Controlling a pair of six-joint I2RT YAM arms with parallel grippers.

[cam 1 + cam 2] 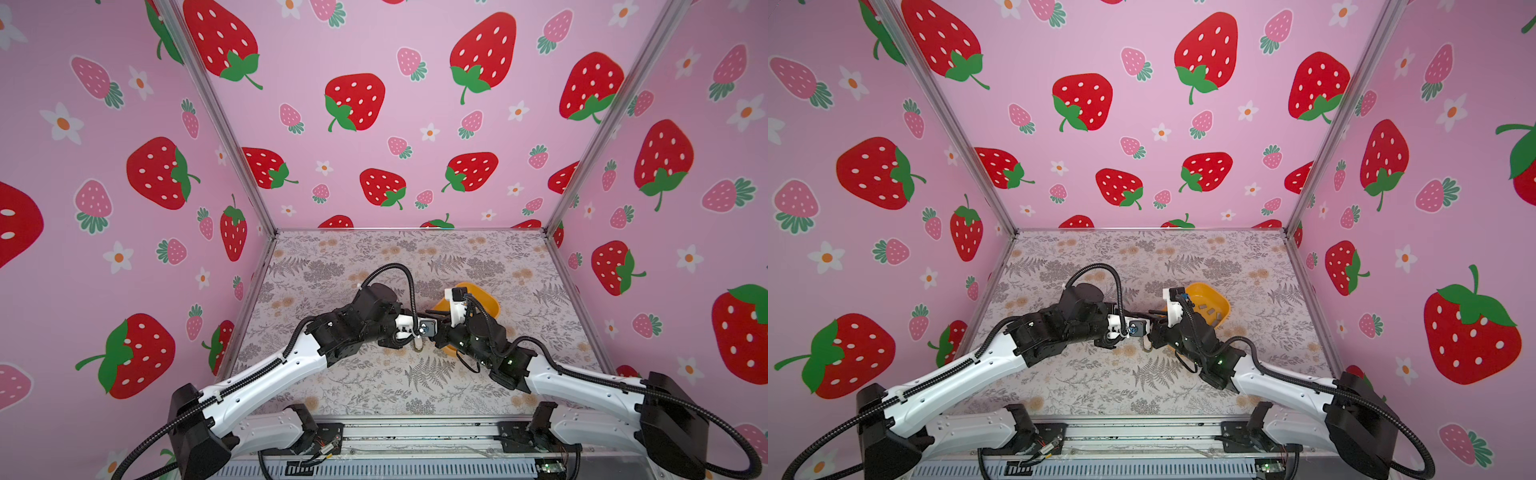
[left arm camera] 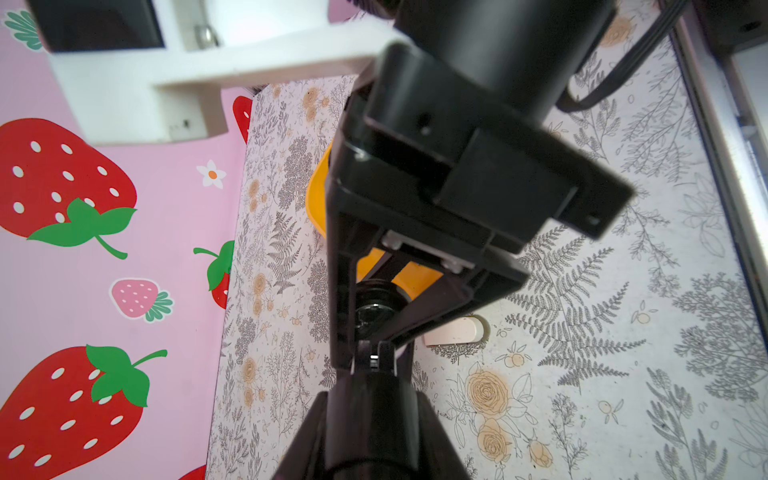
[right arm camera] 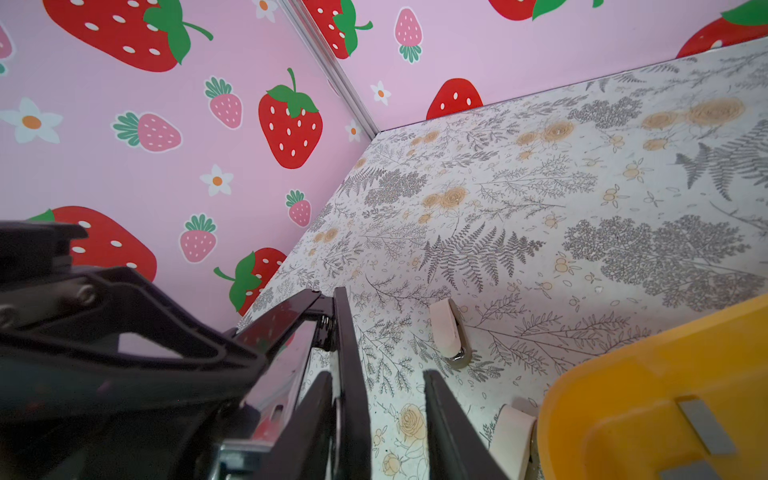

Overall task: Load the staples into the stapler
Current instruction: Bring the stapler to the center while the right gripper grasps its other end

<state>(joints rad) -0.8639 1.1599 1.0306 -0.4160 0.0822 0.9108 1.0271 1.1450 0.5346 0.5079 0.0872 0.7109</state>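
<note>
In both top views the two grippers meet in mid-air over the table's middle, beside a yellow bowl [image 1: 1219,297]. The black stapler [image 3: 349,353] hangs there opened up, and my left gripper [image 2: 373,357] is shut on it; its dark end [image 2: 370,309] shows just past those fingers. My right gripper [image 3: 376,376] is open, its fingers either side of the stapler's thin black rail. The rail lies against one finger, with a gap to the other. The staples [image 1: 1210,311] are short grey strips lying in the bowl [image 3: 623,395]; two strips show close up.
Two small cream pieces with metal rims [image 3: 449,332] [image 3: 513,434] lie on the floral table next to the bowl, below the grippers. Pink strawberry walls close in the left, back and right sides. A metal rail [image 1: 415,432] runs along the front edge.
</note>
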